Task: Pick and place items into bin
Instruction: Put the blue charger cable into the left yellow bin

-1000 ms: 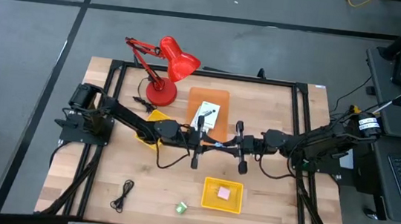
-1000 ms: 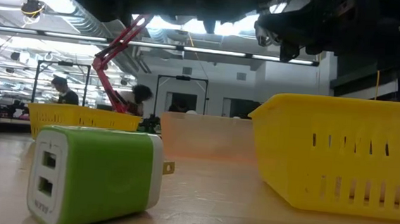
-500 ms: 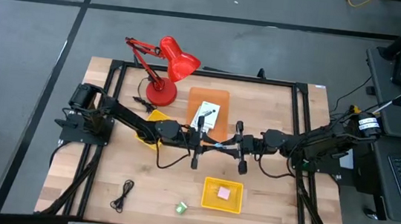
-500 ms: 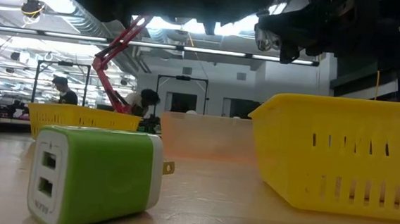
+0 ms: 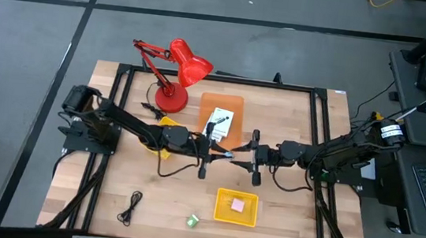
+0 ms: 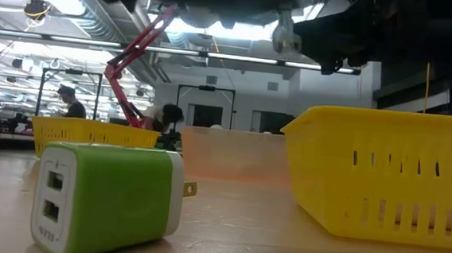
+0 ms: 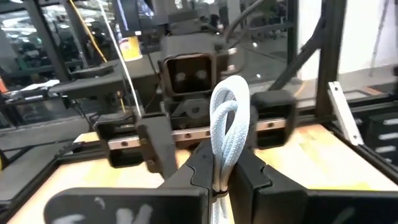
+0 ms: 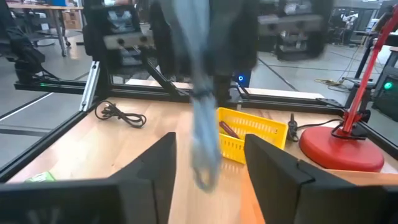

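Note:
Over the table's middle my left gripper [image 7: 222,182] is shut on a white looped cord [image 7: 229,118]. My right gripper [image 8: 208,177] faces it from the right, open, with a finger on either side of the blurred cord [image 8: 202,124]; no touch shows. In the high view the two grippers [image 5: 221,153] [image 5: 242,158] almost meet. A white card [image 5: 219,122] lies in the orange tray [image 5: 223,101]. A pink block [image 5: 237,205] sits in the yellow bin [image 5: 223,215]. A black cord [image 5: 131,205] and a green block [image 5: 193,221] lie on the table near its front edge. My left gripper pinches the white cord between its two fingers [image 7: 205,168], just below the loop [image 7: 219,163]. The fingers reach level from the table's left. The doubled loop sticks out past the fingertips toward my right gripper, lifted clear of the table.
A red desk lamp [image 5: 177,72] stands at the back left. A yellow basket [image 5: 166,124] lies under my left arm. The low view shows the green block [image 6: 109,198] close up beside the yellow bin [image 6: 382,173]. Bare wood lies at the near right and far right.
My right gripper has opened and let go of the white cord, which stays in my left gripper. My left gripper has drawn slightly toward the table's left edge with the cord.

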